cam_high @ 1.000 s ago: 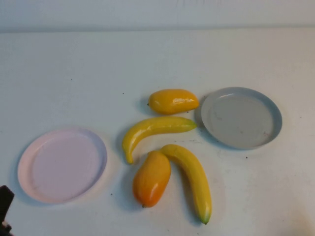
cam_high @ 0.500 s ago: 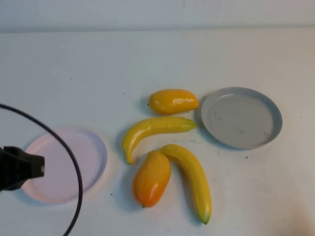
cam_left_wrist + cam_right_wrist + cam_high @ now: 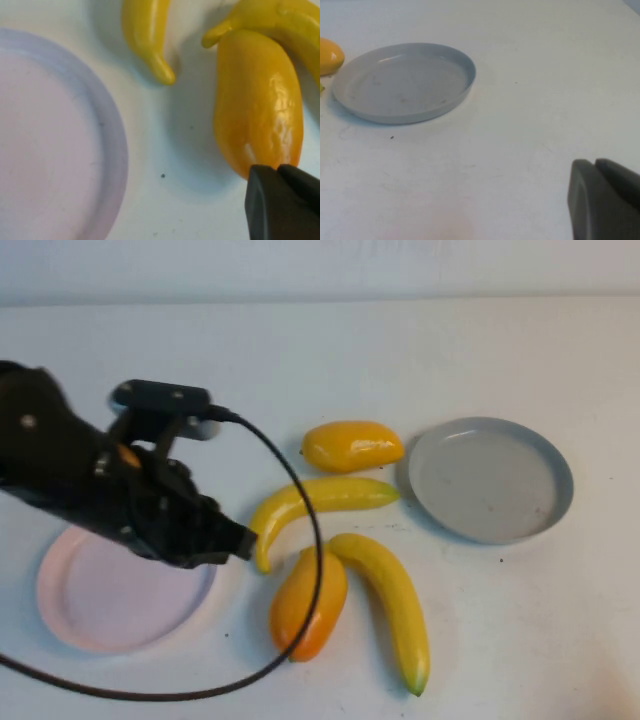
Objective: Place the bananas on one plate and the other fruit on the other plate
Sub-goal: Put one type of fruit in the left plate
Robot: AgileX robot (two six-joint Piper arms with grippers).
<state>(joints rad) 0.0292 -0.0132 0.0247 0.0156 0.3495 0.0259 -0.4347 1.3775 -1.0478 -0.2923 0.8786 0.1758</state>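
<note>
Hovering left end effector beside pink plate, fingers shut, right end effector shut, no writing.

no readable text, no labels, no brands, no numbers anywhere

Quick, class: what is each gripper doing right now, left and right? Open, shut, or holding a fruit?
Left gripper: beside the near mango, holding nothing; shut.
Right gripper: near the grey plate, holding nothing; shut.
</note>
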